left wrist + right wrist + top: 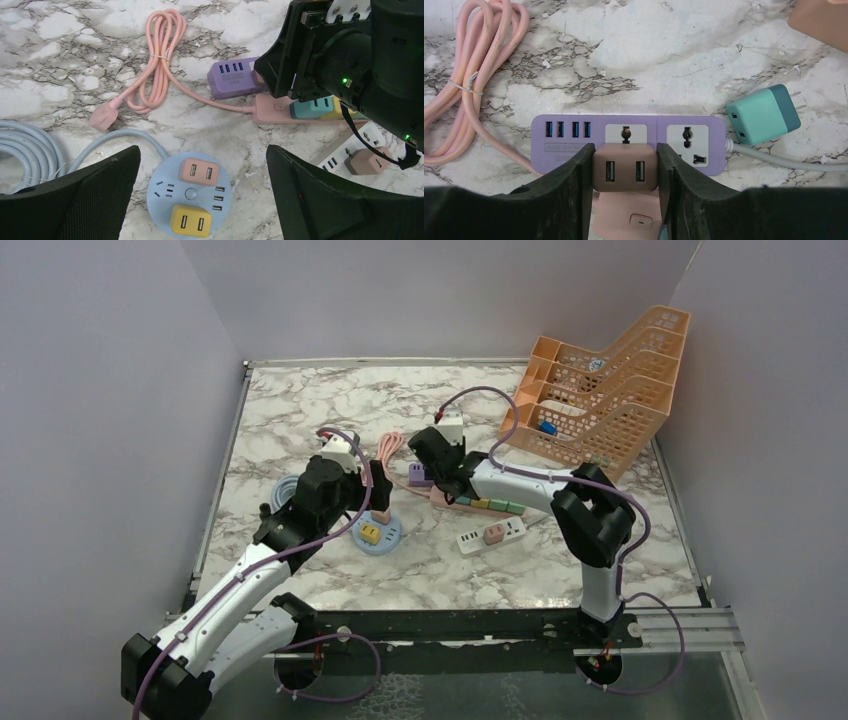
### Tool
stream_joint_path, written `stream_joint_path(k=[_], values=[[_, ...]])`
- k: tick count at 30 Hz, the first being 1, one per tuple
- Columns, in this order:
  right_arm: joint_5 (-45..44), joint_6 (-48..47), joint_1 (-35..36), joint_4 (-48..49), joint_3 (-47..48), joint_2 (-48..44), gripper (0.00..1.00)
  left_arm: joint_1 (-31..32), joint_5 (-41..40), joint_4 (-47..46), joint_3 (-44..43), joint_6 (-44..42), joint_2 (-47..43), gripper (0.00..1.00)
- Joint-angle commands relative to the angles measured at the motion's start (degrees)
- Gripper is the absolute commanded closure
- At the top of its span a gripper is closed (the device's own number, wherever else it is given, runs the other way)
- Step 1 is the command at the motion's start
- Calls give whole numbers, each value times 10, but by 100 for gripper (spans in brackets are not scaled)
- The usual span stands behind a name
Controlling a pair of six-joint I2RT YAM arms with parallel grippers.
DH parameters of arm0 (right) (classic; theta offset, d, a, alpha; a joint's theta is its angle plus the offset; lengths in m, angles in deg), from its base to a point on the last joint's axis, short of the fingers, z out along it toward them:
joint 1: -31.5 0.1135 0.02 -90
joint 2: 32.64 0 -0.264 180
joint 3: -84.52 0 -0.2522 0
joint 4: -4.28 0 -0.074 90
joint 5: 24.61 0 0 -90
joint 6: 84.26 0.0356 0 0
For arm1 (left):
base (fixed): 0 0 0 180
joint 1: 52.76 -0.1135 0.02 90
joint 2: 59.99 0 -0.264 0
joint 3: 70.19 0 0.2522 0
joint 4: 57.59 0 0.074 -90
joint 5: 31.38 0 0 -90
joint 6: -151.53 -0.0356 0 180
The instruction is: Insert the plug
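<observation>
My right gripper (625,170) is shut on a brown two-port USB plug (625,168), held over the left socket of the purple power strip (574,137); whether its prongs are in the socket is hidden. In the top view the right gripper (440,465) is at the purple strip (420,475). My left gripper (202,195) is open and empty above a round blue power hub (192,192) that carries a pink plug (199,171) and a yellow plug (190,219). The left gripper (378,502) hovers over that hub (378,533).
A loose teal plug (760,116) lies right of the purple strip. A pink power strip (272,109) with a coiled pink cord (157,65) and coloured plugs lies beside it. A white strip (490,535) holds a pink plug. An orange basket rack (600,390) stands back right.
</observation>
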Motion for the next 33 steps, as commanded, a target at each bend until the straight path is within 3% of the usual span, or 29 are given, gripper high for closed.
stream_joint_path(k=[1,13,18,21,25,33], values=[[43,14,9,-54,-40,50,86,-4,-16,-11,-23,-5,1,1],[-33,-21,26,-83,-36,132,90,-4,-47,-5,-24,-9,-11,1],[10,-4,26,-50,-62,85,89,-5,-56,-1,-29,-11,-17,1],[32,2,23,-38,-60,31,77,-4,-56,3,-32,-12,-17,1],[45,22,-3,-65,-17,-27,50,-4,-52,4,-39,-17,-14,1],[34,30,-68,-99,22,-100,37,-5,-43,3,-53,-18,3,1]])
